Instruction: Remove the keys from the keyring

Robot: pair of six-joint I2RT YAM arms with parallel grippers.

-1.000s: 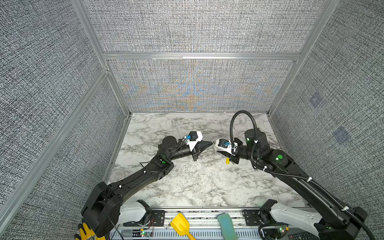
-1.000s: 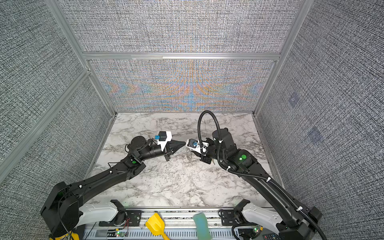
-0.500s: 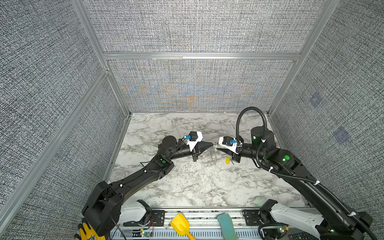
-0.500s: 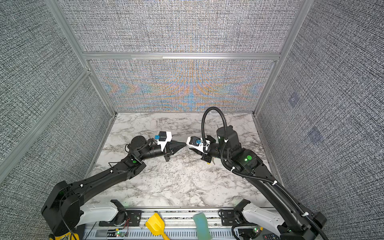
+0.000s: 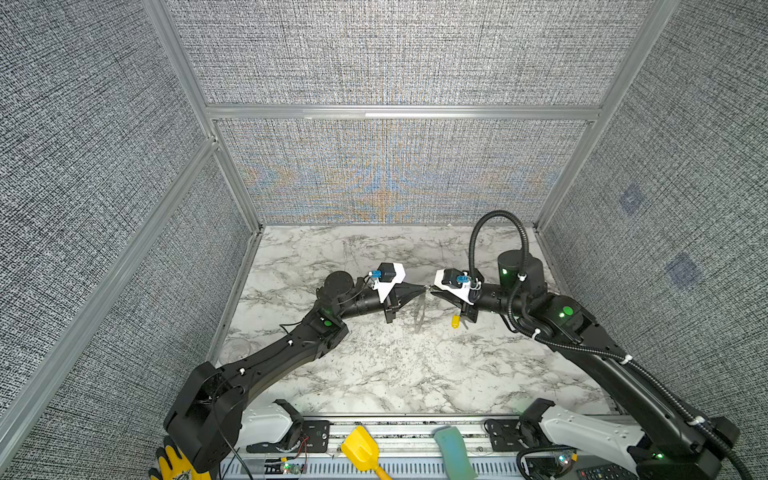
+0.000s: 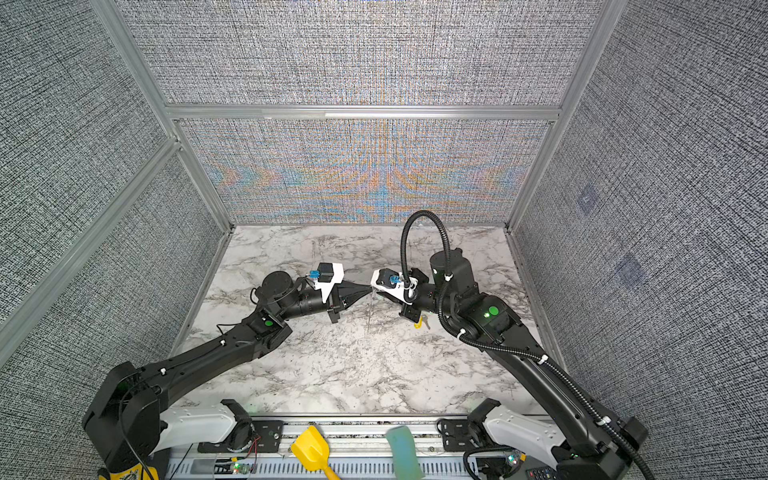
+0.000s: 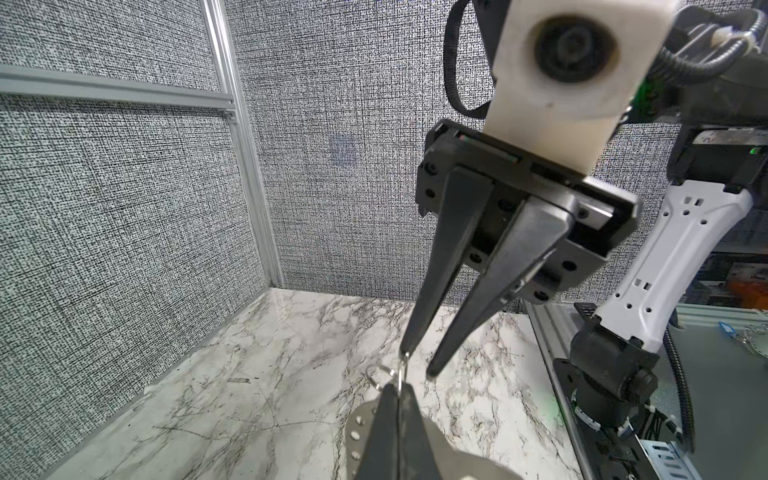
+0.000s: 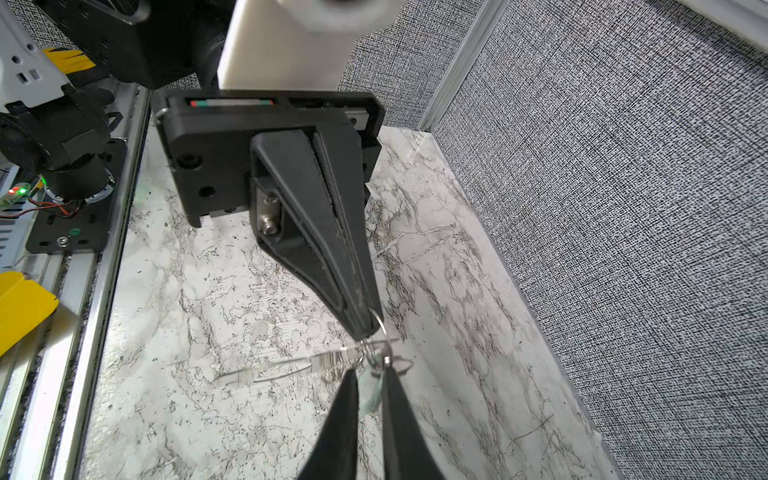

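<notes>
Above white marble worktop (image 5: pixel 374 374), left jaws clamp flat grey metal keyring (image 7: pixel 465 463), part-open right jaws straddle teal-tagged key (image 8: pixel 370 395); yellow-tagged key (image 5: pixel 456 322) lies free.

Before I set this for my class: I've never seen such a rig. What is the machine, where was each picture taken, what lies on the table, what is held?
Two robot arms with pincer grippers meet above a marble table. Two pictures look down from overhead; two come from wrist cameras. The left gripper is shut on the keyring, pinching the wire loop above its grey holed plate. The right gripper's jaws flank a teal-tagged key; whether they grip is unclear. A yellow-tagged key lies on the table.
</notes>
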